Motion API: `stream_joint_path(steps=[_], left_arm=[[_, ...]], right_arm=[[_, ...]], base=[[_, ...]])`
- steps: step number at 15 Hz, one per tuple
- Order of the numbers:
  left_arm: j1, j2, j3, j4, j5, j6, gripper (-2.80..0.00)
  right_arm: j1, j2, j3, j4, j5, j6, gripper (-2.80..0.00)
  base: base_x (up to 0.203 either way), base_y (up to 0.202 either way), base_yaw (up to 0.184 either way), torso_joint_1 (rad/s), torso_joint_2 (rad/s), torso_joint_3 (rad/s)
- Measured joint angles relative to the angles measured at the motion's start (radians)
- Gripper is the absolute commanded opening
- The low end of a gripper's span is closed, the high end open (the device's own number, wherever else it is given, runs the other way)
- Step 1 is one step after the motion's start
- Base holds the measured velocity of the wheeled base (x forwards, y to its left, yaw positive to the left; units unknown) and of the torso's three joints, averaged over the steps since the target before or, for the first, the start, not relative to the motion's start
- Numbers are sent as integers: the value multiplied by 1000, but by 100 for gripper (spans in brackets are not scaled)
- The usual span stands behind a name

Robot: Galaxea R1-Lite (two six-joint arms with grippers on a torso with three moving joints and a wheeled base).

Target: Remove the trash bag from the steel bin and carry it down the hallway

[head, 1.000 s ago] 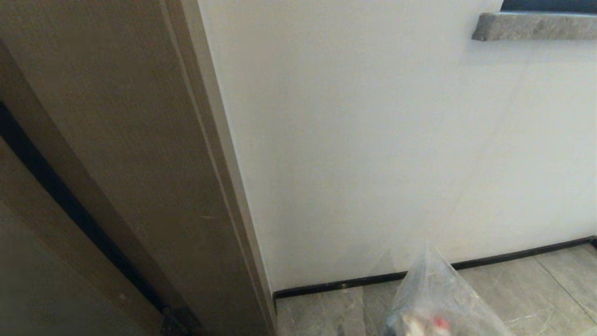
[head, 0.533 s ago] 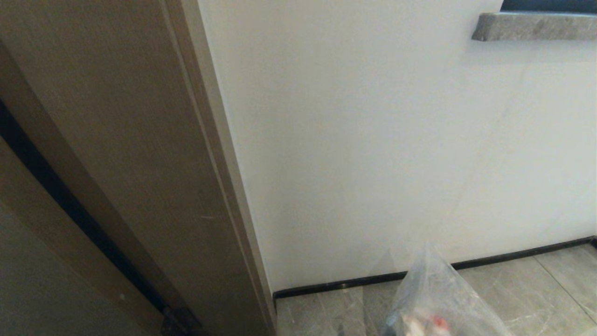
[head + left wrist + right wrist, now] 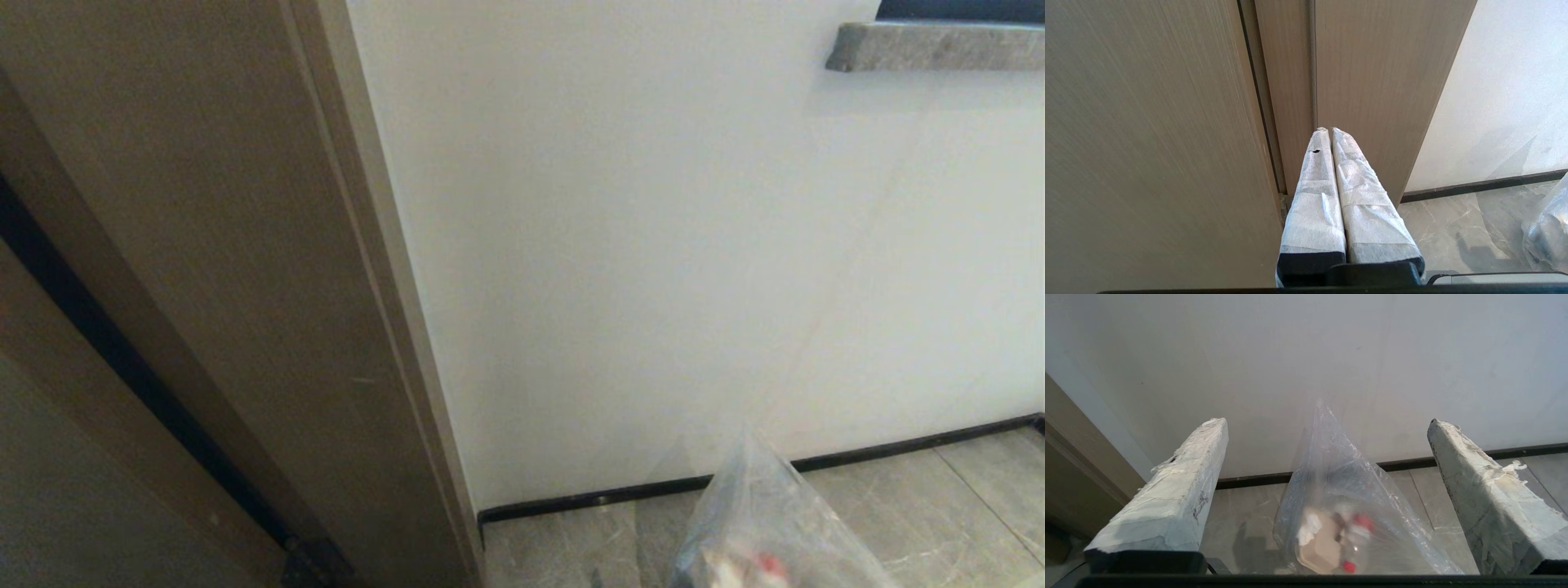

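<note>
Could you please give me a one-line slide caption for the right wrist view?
Right hand open above the clear trash bag sitting on grey floor tiles by a white wall.

The thin, crinkly clear plastic trash bag [image 3: 767,523] is cut off by the head view's lower edge, so only its peaked top and a blur of white and red litter show. In the left wrist view just a sliver of it sits at the picture's edge. The grey stone ledge [image 3: 939,45] runs out past the right edge. The steel bin appears in no view.
</note>
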Motion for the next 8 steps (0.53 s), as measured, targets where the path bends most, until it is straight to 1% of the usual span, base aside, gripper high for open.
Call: stream_joint_path(steps=[8], left_arm=[[0,0,0,0,0,0,-280]], right_arm=[[0,0,0,-1,-3,7,0]], base=[[0,0,0,0,0,0]])
